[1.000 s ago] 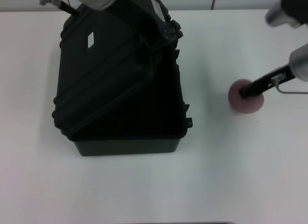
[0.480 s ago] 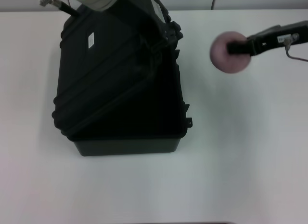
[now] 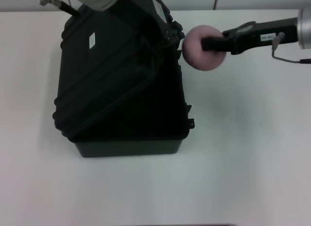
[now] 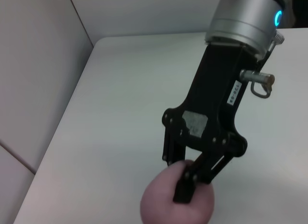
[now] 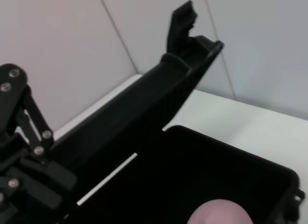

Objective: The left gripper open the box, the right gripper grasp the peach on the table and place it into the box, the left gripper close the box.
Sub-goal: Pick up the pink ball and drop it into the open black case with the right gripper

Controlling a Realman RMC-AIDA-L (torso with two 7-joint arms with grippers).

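Right gripper [image 3: 206,43]: fingers clamped on the peach [image 3: 201,54], which it holds in the air off the desk [image 3: 243,153]; the fruit sits at the gripper's tip, just at the far right edge of the box [image 3: 124,90]. Left gripper [image 3: 165,29]: at the raised ribbed lid's upper edge, apparently holding it propped open, finger state not discernible. Box interior: dark, directly beside and below the peach.

pale panelled wall [image 4: 43,65] with dark seams, behind the tabletop
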